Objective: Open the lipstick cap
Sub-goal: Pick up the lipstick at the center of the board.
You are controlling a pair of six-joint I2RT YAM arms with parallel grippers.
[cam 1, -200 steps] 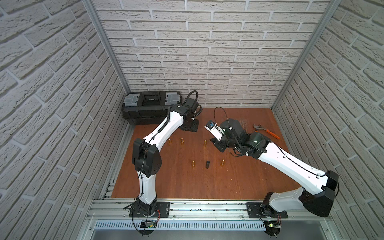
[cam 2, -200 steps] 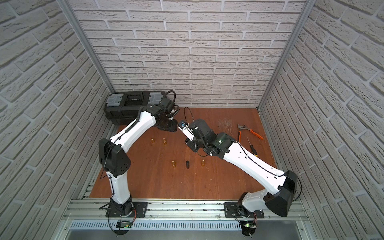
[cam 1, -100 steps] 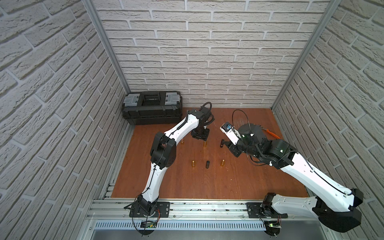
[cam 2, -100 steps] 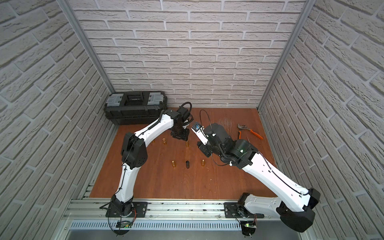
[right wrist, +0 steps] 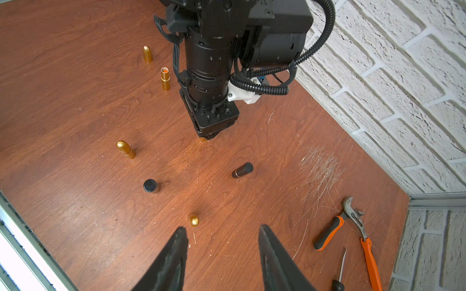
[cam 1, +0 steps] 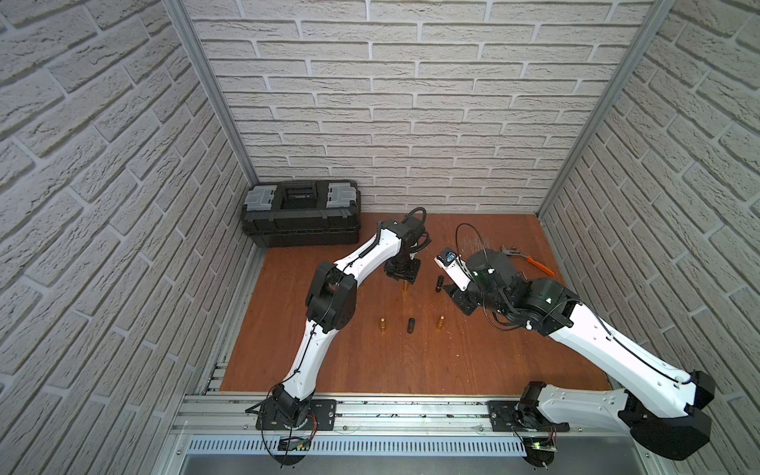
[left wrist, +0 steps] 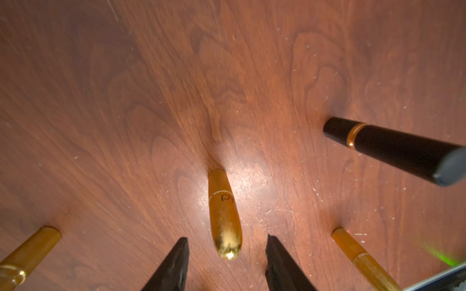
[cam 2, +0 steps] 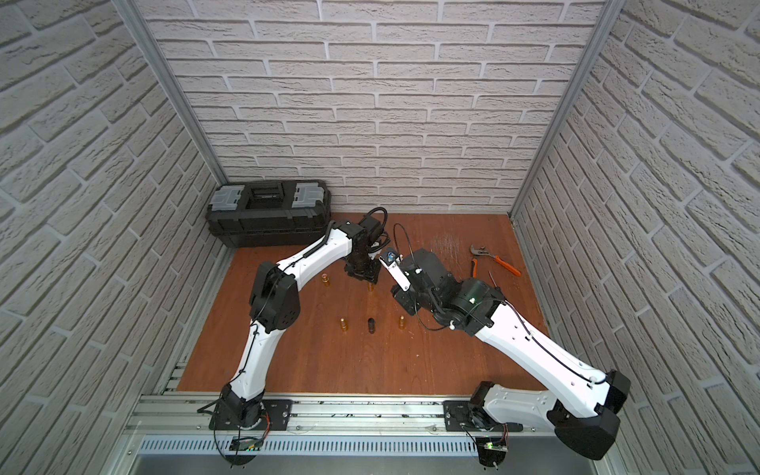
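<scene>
the gold lipstick [cam 1: 406, 286] stands upright on the wooden bench [cam 1: 370, 370], in the far middle of it, directly under the left gripper [cam 1: 405, 274]. in the left wrist view the left gripper [left wrist: 226, 241] points straight down at it. the rounded top of the gold lipstick [left wrist: 224, 214] sits between the two black fingertips [left wrist: 180, 252], with a strip of bare bench showing on either side. so the jaws stand open around the top and do not touch it. the cap [left wrist: 225, 226] is on, and a thin seam rings the body below it.

just to the right stands a black lipstick [cam 1: 439, 283], also upright and capped. the right gripper [cam 1: 461, 301] hangs to the right of the black lipstick, slightly nearer, apart from it. in the right wrist view the right gripper [right wrist: 222, 226] has its fingers [right wrist: 176, 252] spread wide, with only bench between them; it holds nothing.

nearer the front, three more pieces stand in a row: a left gold tube [cam 1: 383, 324], a short black tube [cam 1: 410, 325] and a right gold tube [cam 1: 440, 322]. in a top view an uncapped lipstick [cam 2: 326, 279] stands to the left of the left gripper, close by the left arm, and the right wrist view shows its orange tip.

a black toolbox [cam 1: 302, 214] sits in the far left corner. orange-handled pliers [cam 1: 534, 263] lie at the far right, with a screwdriver [right wrist: 337, 286] near them.
</scene>
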